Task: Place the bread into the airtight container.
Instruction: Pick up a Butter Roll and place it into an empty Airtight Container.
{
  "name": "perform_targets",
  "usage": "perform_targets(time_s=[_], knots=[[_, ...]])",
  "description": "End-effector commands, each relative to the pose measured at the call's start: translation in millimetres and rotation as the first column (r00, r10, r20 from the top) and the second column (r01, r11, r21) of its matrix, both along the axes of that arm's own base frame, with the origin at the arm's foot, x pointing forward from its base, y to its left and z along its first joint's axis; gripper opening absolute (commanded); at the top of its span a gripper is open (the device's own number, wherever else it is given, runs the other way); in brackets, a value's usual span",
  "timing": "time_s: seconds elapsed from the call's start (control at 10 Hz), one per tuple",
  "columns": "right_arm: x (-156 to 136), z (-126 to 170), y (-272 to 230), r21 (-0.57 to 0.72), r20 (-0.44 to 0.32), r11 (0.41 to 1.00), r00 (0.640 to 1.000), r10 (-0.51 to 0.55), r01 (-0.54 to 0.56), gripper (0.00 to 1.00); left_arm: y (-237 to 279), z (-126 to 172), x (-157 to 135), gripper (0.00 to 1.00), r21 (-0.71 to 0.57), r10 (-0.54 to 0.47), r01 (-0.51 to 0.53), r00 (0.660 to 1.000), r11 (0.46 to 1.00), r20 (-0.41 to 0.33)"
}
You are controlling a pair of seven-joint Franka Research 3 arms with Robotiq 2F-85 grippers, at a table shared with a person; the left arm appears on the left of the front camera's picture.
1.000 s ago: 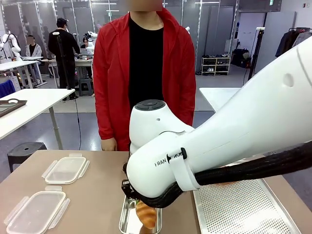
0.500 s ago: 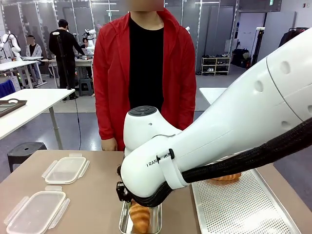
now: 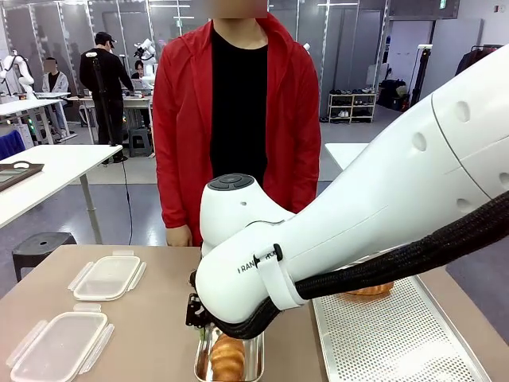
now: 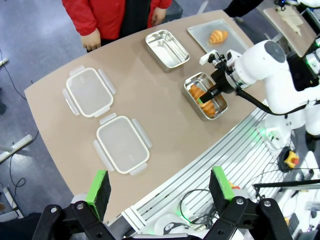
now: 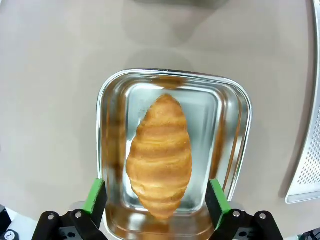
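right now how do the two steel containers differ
The near steel container holds a croissant; the far steel container is empty. The right gripper hangs open over the near one, its fingers on either side of the croissant; nothing is above the far one. Both are shiny rounded rectangles of like shape, with no lids on.

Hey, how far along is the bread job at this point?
One croissant already lies in the near steel container. The right gripper hangs open just above it, holding nothing. Left to do: a second croissant sits on the perforated tray, the other steel container is empty, and both plastic lids lie off on the table.
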State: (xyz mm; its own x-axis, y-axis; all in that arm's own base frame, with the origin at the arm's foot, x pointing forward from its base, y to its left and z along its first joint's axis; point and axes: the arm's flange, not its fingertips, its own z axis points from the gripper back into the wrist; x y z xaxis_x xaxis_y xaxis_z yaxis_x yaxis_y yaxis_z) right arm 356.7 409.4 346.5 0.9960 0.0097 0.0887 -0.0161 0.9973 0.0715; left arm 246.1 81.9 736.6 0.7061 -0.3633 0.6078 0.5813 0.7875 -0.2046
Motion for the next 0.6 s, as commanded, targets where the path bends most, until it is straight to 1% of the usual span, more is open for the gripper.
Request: perform_targets(time_s=[0.0,0.1,0.5], knots=[[-3.7,-9.8,7.9,-0.023,0.008,0.996,0.996,0.087,-0.087,1.0,-0.6,0.7,-0.9,1.0,0.001,-0.018,0.018,1.0,1.0,0.005],[0.0,0.0,0.0,0.0,0.0,1.0,1.0,0.0,0.0,1.0,-0.6,0.7,-0.9,1.0,0.001,-0.018,0.018,1.0,1.0,0.005],[0.0,0.0,0.0,0.0,0.0,1.0,1.0,0.0,0.0,1.0,-0.6,0.7,-0.9,1.0,0.001,-0.018,0.018,1.0,1.0,0.005]])
